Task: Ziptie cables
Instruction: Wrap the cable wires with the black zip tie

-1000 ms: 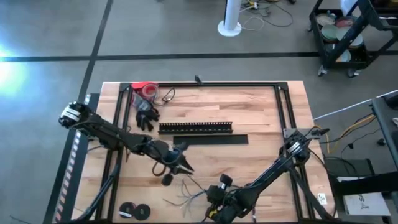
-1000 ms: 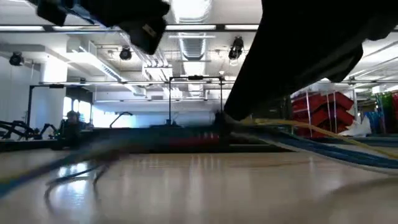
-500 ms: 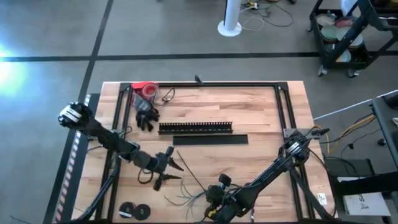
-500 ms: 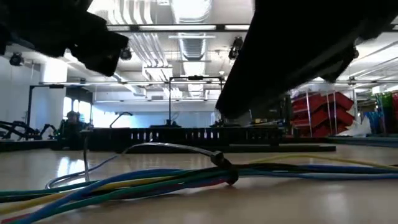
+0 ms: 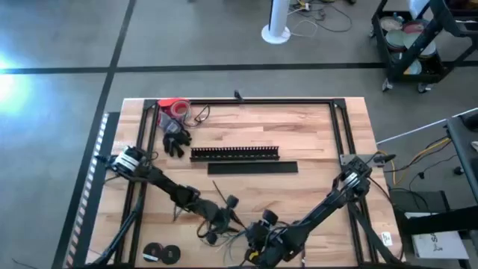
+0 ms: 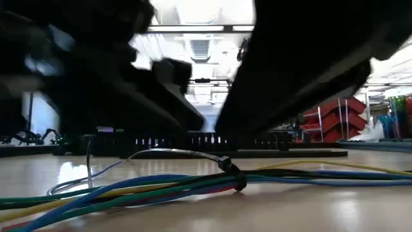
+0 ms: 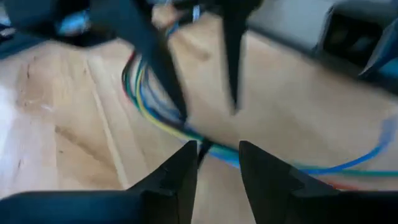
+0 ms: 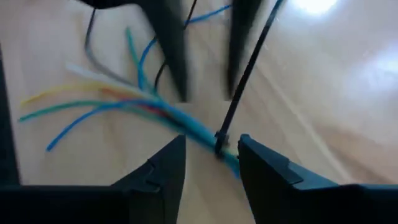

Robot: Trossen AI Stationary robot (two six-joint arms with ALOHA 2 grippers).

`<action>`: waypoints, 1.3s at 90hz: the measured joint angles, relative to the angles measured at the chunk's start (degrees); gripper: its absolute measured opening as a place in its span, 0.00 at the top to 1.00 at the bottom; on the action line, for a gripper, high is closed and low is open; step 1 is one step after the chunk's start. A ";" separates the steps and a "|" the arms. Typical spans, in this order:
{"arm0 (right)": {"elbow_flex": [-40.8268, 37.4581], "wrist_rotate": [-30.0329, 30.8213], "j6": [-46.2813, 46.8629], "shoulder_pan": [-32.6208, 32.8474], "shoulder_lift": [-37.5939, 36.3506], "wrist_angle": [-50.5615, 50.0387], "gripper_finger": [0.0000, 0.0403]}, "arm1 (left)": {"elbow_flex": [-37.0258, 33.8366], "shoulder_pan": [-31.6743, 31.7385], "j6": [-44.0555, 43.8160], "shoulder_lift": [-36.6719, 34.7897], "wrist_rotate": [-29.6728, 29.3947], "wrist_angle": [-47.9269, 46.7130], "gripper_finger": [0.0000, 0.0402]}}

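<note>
Two grippers over the near part of the wooden table (image 5: 314,149), close together. Left gripper (image 5: 221,221) low above the boards, fingers (image 7: 171,180) apart, cables (image 7: 155,118) lying just past the fingertips. Right gripper (image 5: 258,239) at the near edge, fingers (image 8: 163,171) also apart, straddling the bundle without clamping it. Cables (image 6: 167,187) flat on the table between both grippers: blue, green, yellow and red strands gathered at one spot by a black ziptie (image 6: 226,166), its thin tail (image 8: 249,68) sticking up and away from the bundle. Slotted black bar (image 5: 235,153) and plain black strip (image 5: 252,168) farther back, well apart from the cables. Red roll (image 5: 174,107) and black glove (image 5: 175,139) near the far left corner.
</note>
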 joint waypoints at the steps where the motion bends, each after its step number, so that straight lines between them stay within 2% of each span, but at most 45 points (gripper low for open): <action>1: 0.00 0.00 0.01 0.02 0.00 0.00 0.69 | 0.39 0.13 0.42 0.23 0.01 -0.55 0.74; 12: 0.00 -0.28 0.11 -0.08 0.00 0.02 0.72 | 2.91 1.56 2.90 2.30 0.42 -4.76 0.76; 26: 0.00 -1.19 1.33 -0.09 0.02 0.09 0.75 | 3.72 3.38 3.64 3.48 3.95 -4.31 0.80; 48: 0.00 -1.22 1.53 -1.32 0.08 0.11 0.82 | 3.05 4.27 1.69 3.56 5.18 -4.31 0.98; 69: -0.02 -1.29 -1.38 -2.96 0.11 -0.41 0.85 | 2.85 5.31 -3.07 3.56 8.42 -4.79 0.99; 101: -0.02 -3.80 -2.54 -4.13 1.92 0.39 0.74 | 2.68 7.14 -9.53 3.56 12.36 -5.06 1.00; 109: -0.04 -3.82 -2.45 -4.43 2.05 0.45 0.76 | 2.65 7.30 -9.88 3.57 13.08 -5.09 1.00; 117: -0.04 -3.80 -2.49 -4.65 2.03 0.55 0.83 | 2.61 7.42 -10.63 3.60 13.83 -4.89 1.00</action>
